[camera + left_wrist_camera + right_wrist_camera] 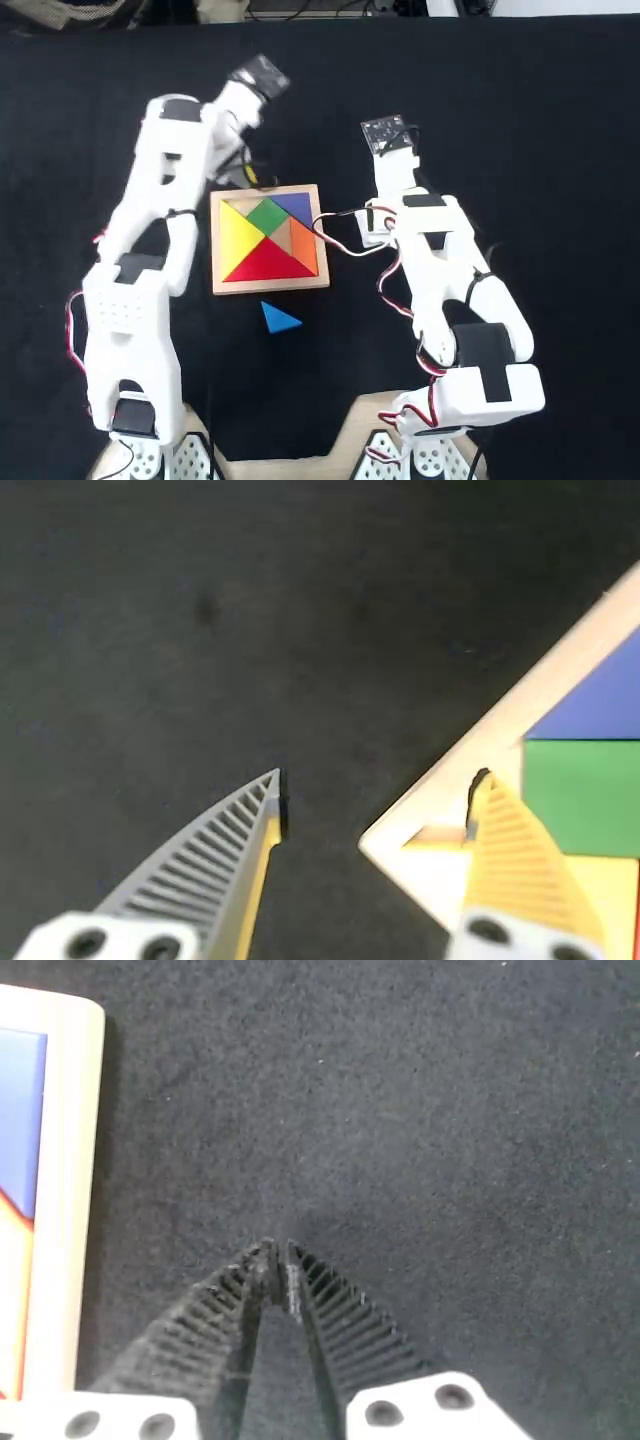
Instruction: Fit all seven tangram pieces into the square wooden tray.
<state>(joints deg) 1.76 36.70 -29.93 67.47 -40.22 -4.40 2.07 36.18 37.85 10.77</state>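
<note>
High view shows the square wooden tray laid at the middle of the black-covered table. Inside it a yellow triangle is seated along the left side, a red triangle along the near side, a green square at the far side, a blue-violet piece in the far right corner and an orange triangle at the right side. A tan patch is seen among them; whether it is a piece or bare floor cannot be told. A small blue triangle is left outside on the cloth, between the tray and the near edge of the table, close to the tray but apart from it.

The left gripper is held wide open astride the tray's far left corner: one finger is set over the cloth outside the rim, the other over the corner inside. The right gripper is closed on nothing, its tips pressed together over the cloth beside the tray's right rim.
</note>
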